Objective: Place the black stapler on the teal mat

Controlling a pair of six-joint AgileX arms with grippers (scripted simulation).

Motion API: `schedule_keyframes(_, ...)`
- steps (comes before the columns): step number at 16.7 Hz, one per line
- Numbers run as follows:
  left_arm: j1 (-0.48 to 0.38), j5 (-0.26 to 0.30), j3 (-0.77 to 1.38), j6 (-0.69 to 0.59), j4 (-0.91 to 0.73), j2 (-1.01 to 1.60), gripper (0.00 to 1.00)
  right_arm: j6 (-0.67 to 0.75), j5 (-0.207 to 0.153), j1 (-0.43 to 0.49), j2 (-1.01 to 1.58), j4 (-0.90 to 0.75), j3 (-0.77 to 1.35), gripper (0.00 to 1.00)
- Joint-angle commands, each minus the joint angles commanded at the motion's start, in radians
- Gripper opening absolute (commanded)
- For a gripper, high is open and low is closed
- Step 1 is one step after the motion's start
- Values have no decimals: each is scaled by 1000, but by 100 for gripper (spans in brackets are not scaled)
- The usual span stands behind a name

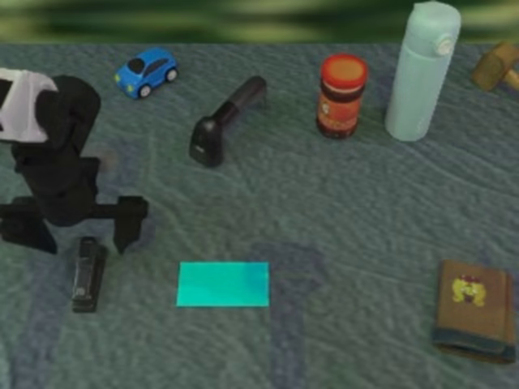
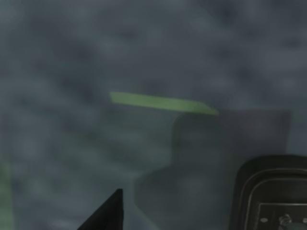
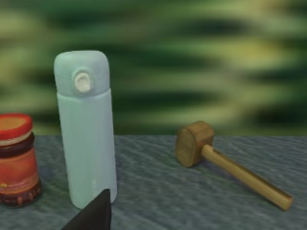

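While the left gripper (image 1: 77, 228) hangs open over the left side of the table, its two fingers spread wide and holding nothing, the black stapler (image 1: 88, 274) lies flat just below it, between the finger line and the near edge. Taking the teal mat (image 1: 223, 284) as the landmark: the stapler lies to its left, apart from it, long side running toward the near edge. A brown wallet (image 1: 476, 309) with a yellow emblem sits well to the mat's right. Beyond the mat lies a black scanner (image 1: 225, 120); farther left of that, a blue toy car (image 1: 147, 71). Farther right stand a red-lidded jar (image 1: 340, 96), a pale bottle (image 1: 421, 71) and a wooden mallet (image 1: 496, 66). My right gripper is out of the top view; I cannot tell its state.
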Motion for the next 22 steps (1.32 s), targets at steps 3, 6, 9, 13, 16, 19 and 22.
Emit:
schedule_keyframes(3,0,0,0,0,0,0,55,0,0,0,0,0,0,100)
schedule_keyframes(6,0,0,0,0,0,0,32,0,0,0,0,0,0,100)
schedule_keyframes(9,0,0,0,0,0,0,10,0,0,0,0,0,0,100)
schedule_keyframes(13,0,0,0,0,0,0,0,0,0,0,0,0,0,100)
schedule_keyframes(16,0,0,0,0,0,0,0,0,0,0,0,0,0,100)
schedule_keyframes(19,0,0,1,0,-1,-6,0,0,0,0,0,0,0,100)
schedule_keyframes(22,2,0,31,0,-42,-19,0,0,0,0,0,0,0,100)
